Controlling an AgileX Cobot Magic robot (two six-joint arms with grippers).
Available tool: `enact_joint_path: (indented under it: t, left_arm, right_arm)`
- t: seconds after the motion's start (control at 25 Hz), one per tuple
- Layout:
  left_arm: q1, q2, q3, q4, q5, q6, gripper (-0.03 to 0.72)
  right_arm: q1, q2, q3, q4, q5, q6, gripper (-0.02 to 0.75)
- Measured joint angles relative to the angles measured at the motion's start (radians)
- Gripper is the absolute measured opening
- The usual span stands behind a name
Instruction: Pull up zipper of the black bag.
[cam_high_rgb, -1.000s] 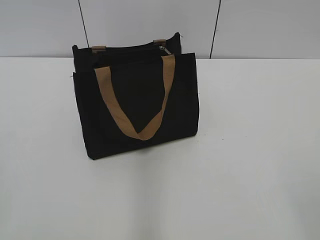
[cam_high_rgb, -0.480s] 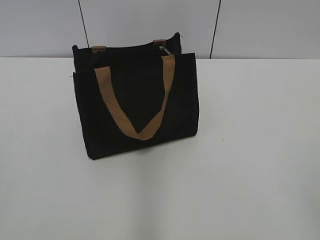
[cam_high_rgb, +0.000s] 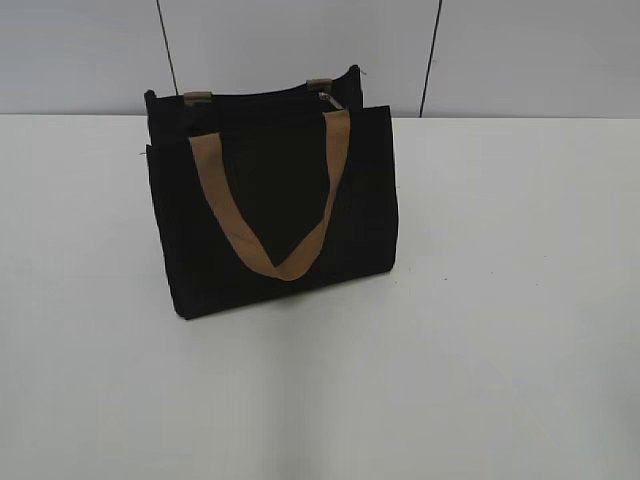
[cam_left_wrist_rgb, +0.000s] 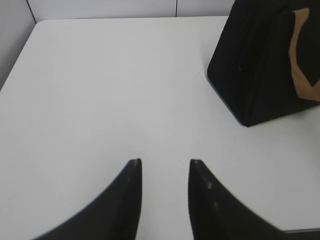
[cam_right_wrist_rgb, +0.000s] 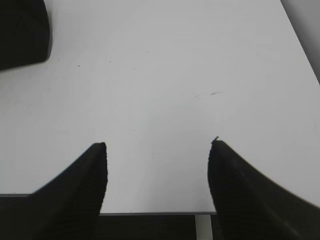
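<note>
One bag: the black bag (cam_high_rgb: 275, 215) stands upright on the white table (cam_high_rgb: 500, 330), toward the far left part of the tabletop in the exterior view, its base touching the surface.
Front handle: a tan strap (cam_high_rgb: 270, 215) hangs down the front panel in a V-shaped loop, its two ends reaching the top edge.
Rear handle: only two short tan tabs (cam_high_rgb: 198, 98) show above the back edge.
Zipper: the zipper (cam_high_rgb: 255, 97) runs as a dark line along the top of the bag; a small silvery pull (cam_high_rgb: 327, 98) sits near its right end, beside the right strap end.
Writing: none can be read on the bag, strap or table in any view.
Left gripper: the left gripper (cam_left_wrist_rgb: 165, 162) hangs above bare table with its two dark fingers a narrow gap apart, holding nothing; in the left wrist view the bag's corner lies to its upper right, well apart.
Right gripper: the right gripper (cam_right_wrist_rgb: 158, 145) is spread wide, nothing between its fingers, over bare table; in the right wrist view a dark corner of the bag shows at the upper left, well apart.
Exterior view: neither arm shows.
Backdrop: a pale wall (cam_high_rgb: 300, 40) with two dark vertical seams stands behind the table.
</note>
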Motion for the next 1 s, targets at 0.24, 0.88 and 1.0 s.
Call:
enact_joint_path:
  t: [0.24,0.88,1.0]
  left_arm:
    - [0.0,0.0,0.0,0.0,0.0,0.0,0.237]
    - [0.0,0.0,0.0,-0.001,0.0,0.0,0.239]
    - [0.0,0.0,0.0,-0.001,0.0,0.0,0.239]
  right_arm:
    - [0.0,0.0,0.0,0.0,0.0,0.0,0.482]
    - [0.0,0.0,0.0,0.0,-0.001,0.0,0.482]
    - [0.0,0.0,0.0,0.0,-0.001,0.0,0.482]
